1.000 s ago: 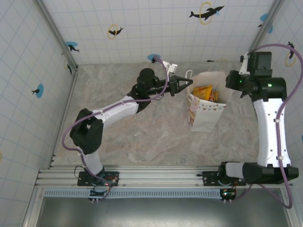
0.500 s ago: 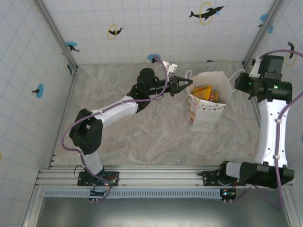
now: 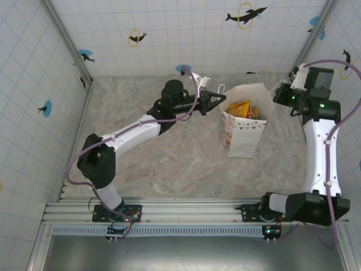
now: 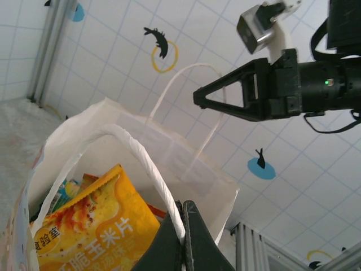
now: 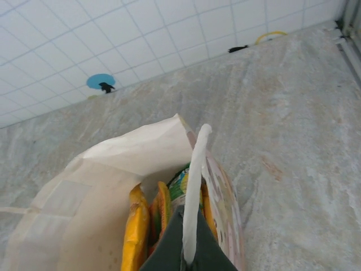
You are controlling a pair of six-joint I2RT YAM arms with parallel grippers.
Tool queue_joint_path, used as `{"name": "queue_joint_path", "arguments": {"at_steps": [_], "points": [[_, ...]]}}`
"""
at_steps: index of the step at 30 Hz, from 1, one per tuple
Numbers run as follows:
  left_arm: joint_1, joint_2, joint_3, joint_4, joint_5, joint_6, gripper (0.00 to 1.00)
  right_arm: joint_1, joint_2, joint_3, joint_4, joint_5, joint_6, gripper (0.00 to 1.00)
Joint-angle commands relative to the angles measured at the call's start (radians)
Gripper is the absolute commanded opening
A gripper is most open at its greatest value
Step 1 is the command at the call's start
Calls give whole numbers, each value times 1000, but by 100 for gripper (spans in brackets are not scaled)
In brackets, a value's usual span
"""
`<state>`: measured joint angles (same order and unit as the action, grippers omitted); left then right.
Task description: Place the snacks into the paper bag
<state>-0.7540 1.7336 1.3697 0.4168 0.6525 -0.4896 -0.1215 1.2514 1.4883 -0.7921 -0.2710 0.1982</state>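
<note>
From my console I list, largest first: marble table [image 3: 186, 164]; white paper bag [image 3: 243, 138] upright at its far right; snacks [image 3: 241, 108] inside it, yellow and orange, others too hidden to name; left gripper [image 4: 181, 208] and right gripper [image 5: 190, 226], each clenched on a cord handle [image 4: 144, 158].

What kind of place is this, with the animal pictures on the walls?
Probably a robot testing booth: white grid walls close in a marble-look table, and two robot arms bolt to a metal rail.
</note>
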Motion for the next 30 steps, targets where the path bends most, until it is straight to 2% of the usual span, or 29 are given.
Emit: {"name": "queue_joint_path", "arguments": {"at_steps": [1, 9, 15, 20, 25, 26, 30], "points": [[17, -99, 43, -58, -48, 75, 0, 59, -48, -2, 103, -10, 35, 0], [85, -256, -61, -190, -126, 127, 0, 306, -29, 6, 149, 103, 75, 0], [125, -374, -137, -282, -176, 164, 0, 453, 4, 3, 195, 162, 104, 0], [140, -448, -179, -350, -218, 186, 0, 551, 25, 3, 229, 207, 125, 0], [151, -496, -212, -388, -249, 189, 0, 605, 36, 7, 236, 242, 128, 0], [151, -502, -217, -398, -255, 189, 1, 610, 36, 9, 235, 245, 130, 0], [153, -529, -232, -427, -290, 183, 28, 615, 21, 17, 223, 266, 130, 21]]}}
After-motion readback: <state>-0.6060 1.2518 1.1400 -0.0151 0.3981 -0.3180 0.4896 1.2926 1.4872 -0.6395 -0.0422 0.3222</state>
